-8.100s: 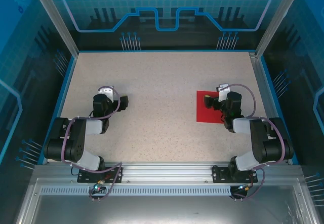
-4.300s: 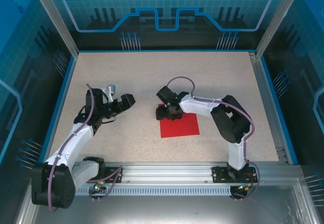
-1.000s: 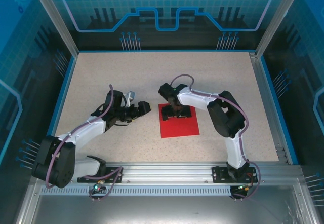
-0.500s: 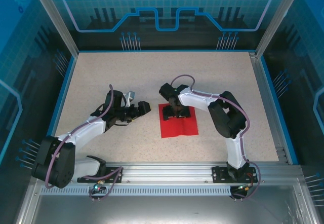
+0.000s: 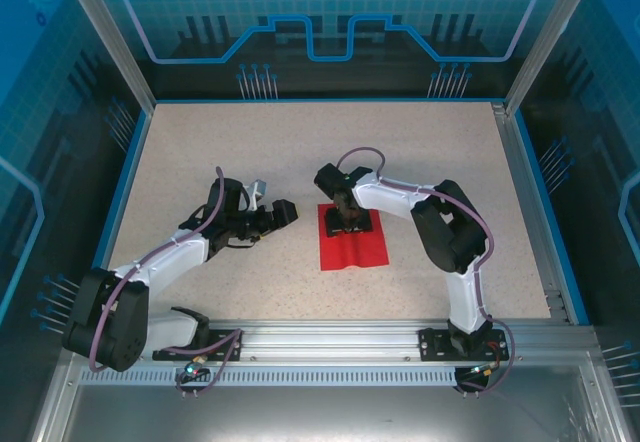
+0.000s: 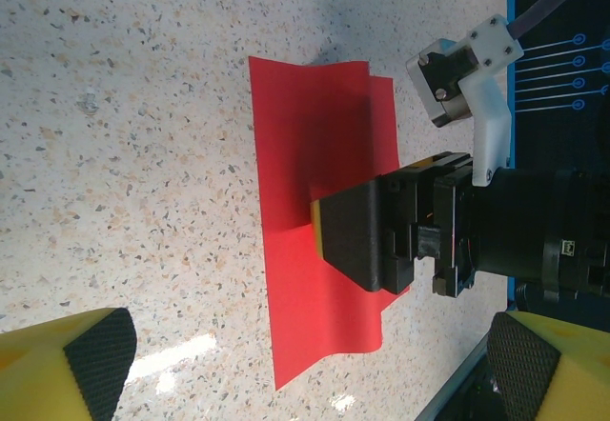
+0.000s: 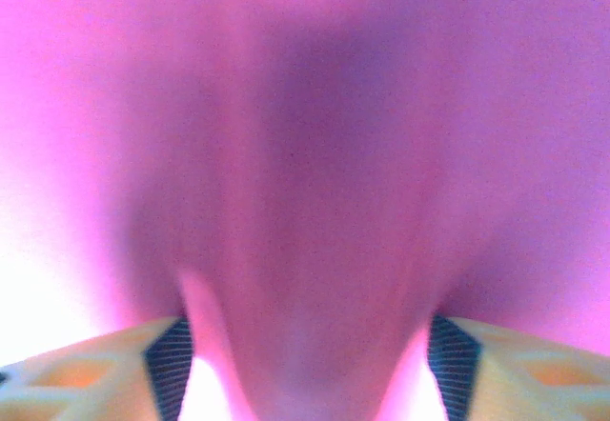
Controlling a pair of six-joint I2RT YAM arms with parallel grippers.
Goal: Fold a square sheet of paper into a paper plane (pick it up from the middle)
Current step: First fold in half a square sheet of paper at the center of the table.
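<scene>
Right hand [image 5: 350,224], paper [image 7: 305,202] ridged between fingers [image 7: 170,369]

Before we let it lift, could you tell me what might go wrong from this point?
1. The right gripper pinches the square sheet of paper into a hump near its middle, so stray wrinkles could spoil later folds.
2. Held only there, the sheet may droop or slip when lifted.
3. The left gripper, open beside the sheet's left edge, might nudge it.
</scene>
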